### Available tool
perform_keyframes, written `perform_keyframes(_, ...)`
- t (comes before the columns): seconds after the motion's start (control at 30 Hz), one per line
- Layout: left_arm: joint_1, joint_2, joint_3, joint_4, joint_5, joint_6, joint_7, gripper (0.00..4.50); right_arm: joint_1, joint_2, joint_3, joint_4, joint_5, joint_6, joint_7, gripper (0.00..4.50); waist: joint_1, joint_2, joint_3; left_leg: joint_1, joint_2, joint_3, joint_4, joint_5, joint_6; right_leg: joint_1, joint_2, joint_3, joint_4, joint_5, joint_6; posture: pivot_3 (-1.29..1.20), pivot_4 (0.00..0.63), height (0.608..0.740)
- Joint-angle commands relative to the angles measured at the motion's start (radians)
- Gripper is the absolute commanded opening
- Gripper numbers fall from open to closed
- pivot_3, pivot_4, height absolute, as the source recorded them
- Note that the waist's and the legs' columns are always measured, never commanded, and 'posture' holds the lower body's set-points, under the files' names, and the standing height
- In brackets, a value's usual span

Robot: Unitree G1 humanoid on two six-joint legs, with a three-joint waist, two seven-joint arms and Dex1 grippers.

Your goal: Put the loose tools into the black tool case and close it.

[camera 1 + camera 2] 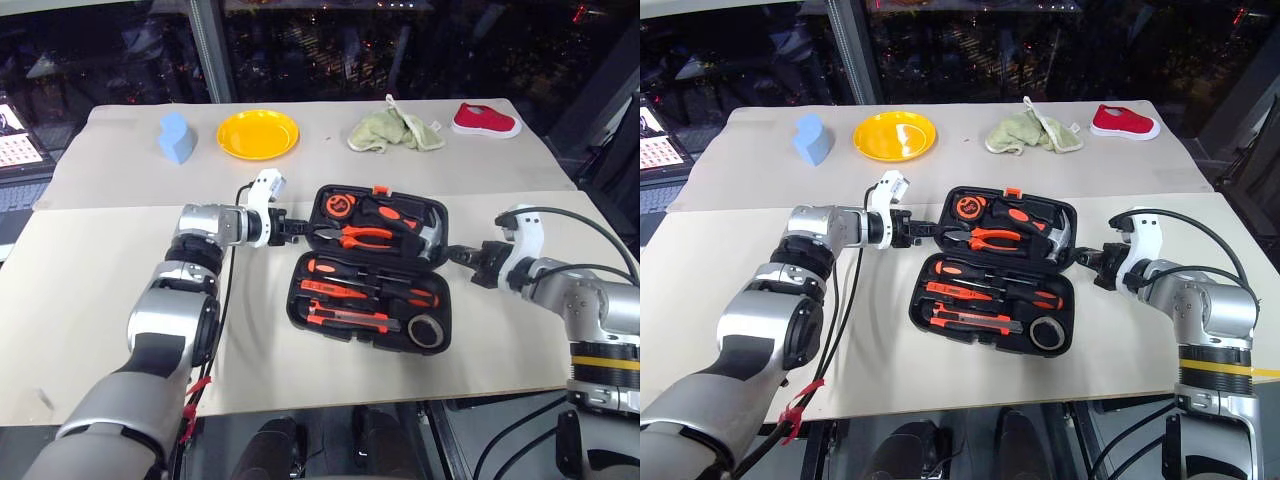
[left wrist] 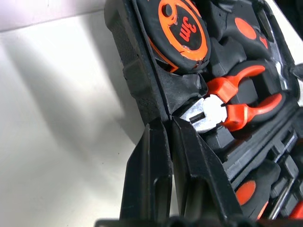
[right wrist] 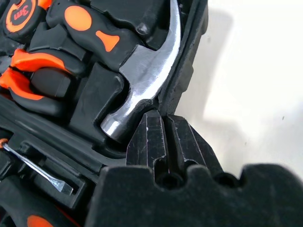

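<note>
Currently, black tool case (image 1: 372,270) open on bench (image 1: 100,290), left end effector (image 1: 297,230) at nine o'clock clamped on its lid edge, right end effector (image 1: 452,254) at three o'clock likewise.

tape measure (image 2: 182,29) cropped, perhaps pliers (image 2: 236,101) too

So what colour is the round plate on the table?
The round plate is bright yellow, clearest in the left eye view.

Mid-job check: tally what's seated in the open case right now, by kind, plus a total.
In the black tool case:
Screwdrivers: 3
Utility knife: 1
Tape roll: 1
Pliers: 1
Hammer: 1
Tape measure: 1
Total: 8
</note>
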Motion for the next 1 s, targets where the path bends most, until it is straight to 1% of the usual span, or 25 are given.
perform_keyframes(0.03, 0.05, -0.081, 0.019, -0.218, -0.069, -0.143, -0.015, 0.05, -0.003, -0.019, 0.029, -0.139, -0.076, -0.216, 0.046, 0.0, 0.001, 0.0, 0.0, 0.0, 0.0, 0.0, 0.0, 0.0, 0.0, 0.0, 0.001, 0.0, 0.0, 0.0, 0.0, 0.0, 0.15, 0.74)
perform_keyframes(0.13, 0.123, -0.109, 0.036, -0.333, -0.064, -0.272, 0.054, 0.05, 0.035, -0.028, 0.075, -0.166, -0.176, -0.351, 0.048, 0.0, 0.001, 0.0, 0.0, -0.003, -0.002, 0.0, 0.0, 0.0, 0.0, -0.003, 0.0, 0.0, 0.0, 0.001, 0.001, 0.0, 0.15, 0.74)
perform_keyframes(0.2, 0.171, -0.122, 0.033, -0.381, -0.045, -0.348, 0.096, 0.05, 0.065, -0.024, 0.086, -0.171, -0.24, -0.453, 0.034, 0.0, -0.001, 0.0, 0.0, -0.006, -0.002, 0.0, 0.002, 0.0, 0.0, -0.006, 0.001, 0.0, 0.0, 0.001, 0.002, 0.0, 0.15, 0.74)
perform_keyframes(0.3, 0.255, -0.13, 0.009, -0.461, -0.02, -0.436, 0.132, 0.05, 0.123, -0.013, 0.087, -0.182, -0.317, -0.601, 0.012, 0.0, -0.002, 0.0, 0.0, -0.005, -0.003, 0.0, 0.002, 0.001, -0.001, -0.007, 0.001, 0.0, 0.0, 0.001, 0.002, 0.0, 0.15, 0.74)
perform_keyframes(0.47, 0.386, -0.128, -0.023, -0.577, 0.013, -0.524, 0.193, 0.05, 0.259, -0.001, 0.083, -0.219, -0.426, -0.815, -0.017, 0.0, -0.002, 0.001, 0.0, -0.004, -0.003, 0.0, 0.001, 0.002, -0.002, -0.007, 0.002, 0.001, 0.0, 0.001, 0.002, 0.0, 0.15, 0.74)
perform_keyframes(0.6, 0.461, -0.123, -0.027, -0.605, 0.03, -0.576, 0.256, 0.05, 0.355, 0.02, 0.078, -0.229, -0.507, -0.952, -0.07, 0.0, -0.002, 0.001, 0.0, -0.003, -0.003, 0.001, 0.002, 0.002, -0.002, -0.005, 0.002, 0.001, 0.0, 0.001, 0.002, 0.0, 0.15, 0.74)
perform_keyframes(0.7, 0.494, -0.12, -0.024, -0.609, 0.032, -0.608, 0.289, 0.05, 0.408, 0.027, 0.088, -0.218, -0.582, -1.061, -0.11, 0.0, -0.002, 0.001, 0.0, 0.005, -0.003, 0.001, 0.001, 0.002, -0.002, 0.003, 0.002, 0.002, -0.001, 0.001, 0.002, 0.0, 0.15, 0.74)
perform_keyframes(0.77, 0.514, -0.115, -0.027, -0.614, 0.029, -0.62, 0.295, 0.05, 0.435, 0.027, 0.094, -0.203, -0.632, -1.128, -0.14, 0.0, -0.004, 0.001, 0.0, 0.008, -0.003, 0.002, 0.0, 0.002, -0.002, 0.005, 0.002, 0.003, -0.002, 0.001, 0.002, 0.0, 0.15, 0.74)
perform_keyframes(0.97, 0.555, -0.093, -0.027, -0.635, 0.018, -0.62, 0.295, 0.05, 0.495, 0.027, 0.108, -0.186, -0.742, -1.267, -0.209, 0.0, -0.007, 0.001, 0.0, 0.024, -0.003, 0.004, -0.004, 0.002, -0.001, 0.017, 0.002, 0.006, -0.002, 0.0, 0.001, 0.0, 0.15, 0.74)
perform_keyframes(1.0, 0.563, -0.09, -0.025, -0.635, 0.018, -0.625, 0.297, 0.05, 0.51, 0.023, 0.112, -0.183, -0.766, -1.298, -0.221, 0.0, -0.008, 0.001, 0.0, 0.024, -0.003, 0.004, -0.004, 0.002, -0.001, 0.017, 0.002, 0.006, -0.002, 0.0, 0.001, 0.0, 0.15, 0.74)
